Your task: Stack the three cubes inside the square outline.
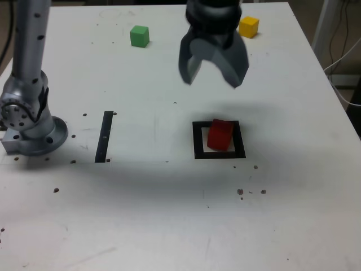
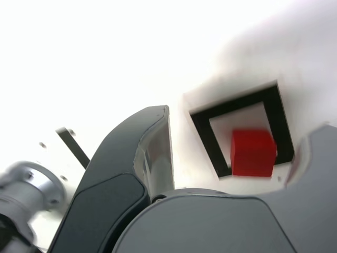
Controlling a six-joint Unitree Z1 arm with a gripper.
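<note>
The red cube [image 1: 219, 135] [image 2: 253, 153] rests on the table inside the square outline [image 1: 197, 141] [image 2: 202, 124], turned a little against its sides. My gripper [image 1: 213, 79] hangs in the air above and behind it, jaws spread wide and empty, touching nothing. In the wrist view the red cube lies between my two fingers [image 2: 152, 153], well below them. The green cube [image 1: 139, 36] sits at the far side of the table, toward the exterior view's left. The yellow cube [image 1: 249, 26] sits at the far side toward the exterior view's right, partly behind my gripper.
The arm's base [image 1: 34, 127] stands at the exterior view's left edge. A narrow black strip [image 1: 104, 136] lies between the base and the outline. The table's right edge [image 1: 333, 90] runs close by, with cables beyond it.
</note>
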